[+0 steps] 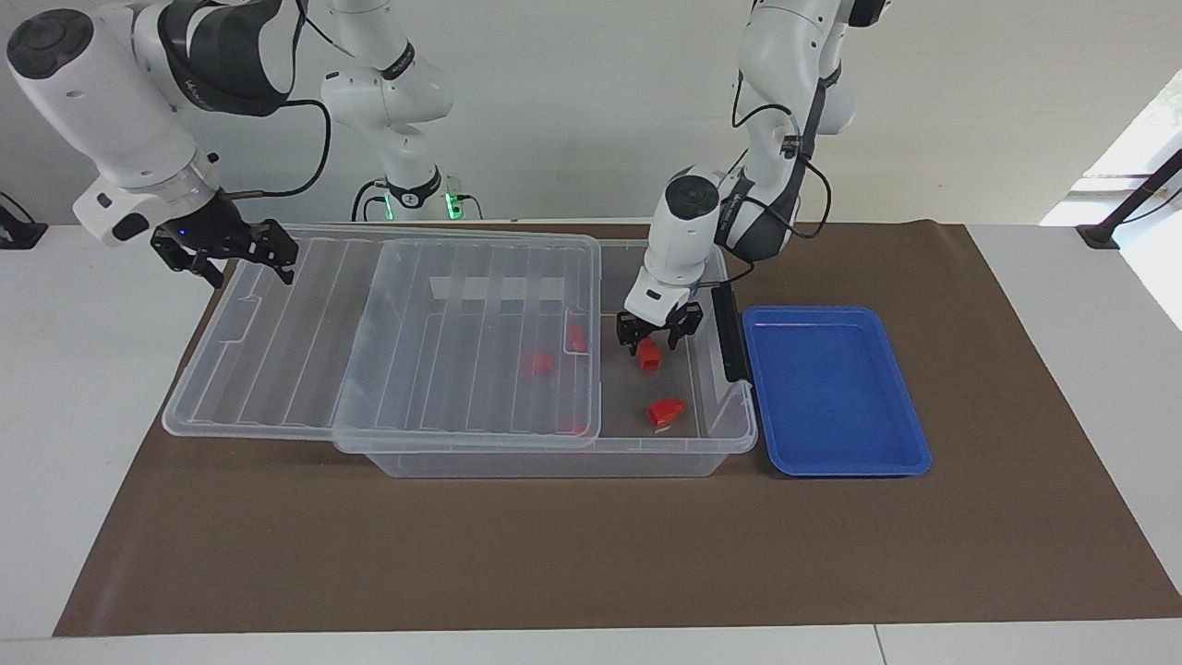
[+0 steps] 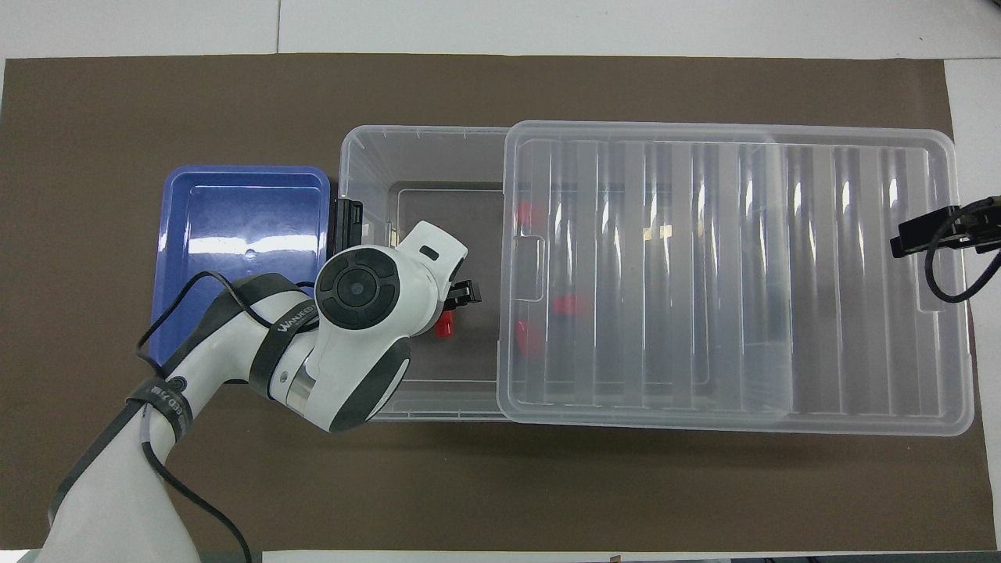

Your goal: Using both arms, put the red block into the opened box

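Red block [image 1: 649,355] was sitting loose on the floor of the box [image 1: 554,462], in the uncovered end toward the left arm's side, right under the left tool [image 1: 657,334]. That tool hung inside the box just above the block with its fingers spread apart, so it wasn't gripping anything. From the overhead view only a bit of the block [image 2: 443,327] peeked out next to the arm's wrist, and the tool [image 2: 461,293] showed as a black stub beside it.

Another red piece [image 1: 666,412] lay on the box floor too, farther from the robots than the block. Three more red pieces [image 1: 541,363] could be seen through the clear ribbed lid [image 1: 277,369], which was slid toward the right arm's end so it covered most of the box and stuck out past it. A whitish tape strip [image 1: 499,289] showed through the lid as well. The black latch [image 1: 729,332] sat on the box's end wall, with the blue tray [image 1: 836,462] right beside it on the brown mat [image 1: 591,554] covering the tabletop.

Right tool [image 1: 226,251] was over the lid's overhanging end, nowhere near the block, fingers wide and holding nothing. Overhead, only its dark tip [image 2: 927,233] came in over the lid's edge.
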Action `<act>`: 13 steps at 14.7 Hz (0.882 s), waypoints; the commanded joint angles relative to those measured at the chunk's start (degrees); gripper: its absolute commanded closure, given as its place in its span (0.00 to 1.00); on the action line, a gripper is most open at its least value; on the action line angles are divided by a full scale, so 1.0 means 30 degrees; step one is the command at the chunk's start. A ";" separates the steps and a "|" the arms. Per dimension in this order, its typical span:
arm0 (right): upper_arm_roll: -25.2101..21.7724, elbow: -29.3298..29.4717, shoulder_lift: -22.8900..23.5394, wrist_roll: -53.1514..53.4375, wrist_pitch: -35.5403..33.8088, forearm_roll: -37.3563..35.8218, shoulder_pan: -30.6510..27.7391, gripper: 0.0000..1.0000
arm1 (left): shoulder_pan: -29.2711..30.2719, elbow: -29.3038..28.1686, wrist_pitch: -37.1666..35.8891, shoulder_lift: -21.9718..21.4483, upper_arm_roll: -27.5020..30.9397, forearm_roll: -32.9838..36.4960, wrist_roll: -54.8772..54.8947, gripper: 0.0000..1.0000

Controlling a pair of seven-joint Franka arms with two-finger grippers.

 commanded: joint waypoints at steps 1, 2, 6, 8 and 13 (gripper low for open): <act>0.0543 0.0848 0.0291 0.0810 -0.0731 -0.0161 -0.0154 0.00 | 0.0516 0.0880 -0.1944 -0.1277 0.0106 -0.0115 -0.0124 0.00; 0.0692 0.1053 0.0320 0.0871 -0.0702 -0.0161 -0.0212 0.00 | 0.0516 0.1202 -0.2647 -0.1540 0.0106 -0.0115 -0.0124 0.00; 0.0693 0.1084 0.0408 0.0901 -0.0555 -0.0161 -0.0242 0.00 | 0.1098 0.1352 -0.4643 -0.3471 0.0135 -0.0115 0.0139 0.00; 0.0693 0.1084 0.0408 0.0901 -0.0584 -0.0161 -0.0242 0.00 | 0.1393 0.1381 -0.5666 -0.4409 0.0135 -0.0115 0.0692 0.00; 0.0693 0.1084 0.0408 0.0901 -0.0584 -0.0161 -0.0242 0.00 | 0.3646 0.1381 -0.6874 -0.5030 0.0135 -0.0086 0.4379 0.00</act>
